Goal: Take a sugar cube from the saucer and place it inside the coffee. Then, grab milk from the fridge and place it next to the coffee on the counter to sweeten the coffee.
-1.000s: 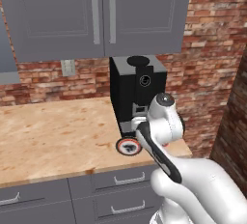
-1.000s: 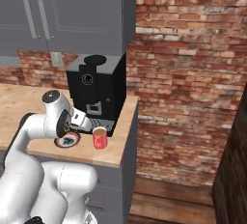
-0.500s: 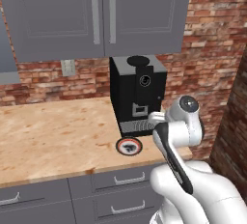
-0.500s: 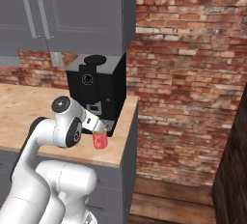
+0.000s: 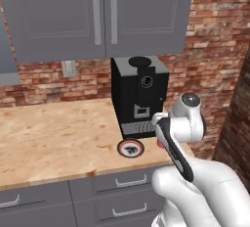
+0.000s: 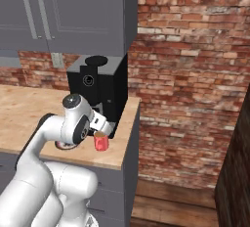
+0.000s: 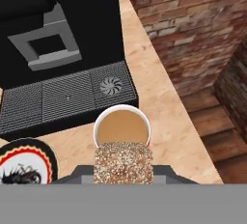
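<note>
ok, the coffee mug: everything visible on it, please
The coffee is a small red cylindrical mug with a pale rim, filled with light brown liquid. It stands upright on the counter, just in front of the black coffee machine's drip grate, right of the saucer. A speckled sugar cube held in the shut gripper hangs above its near rim.
</note>
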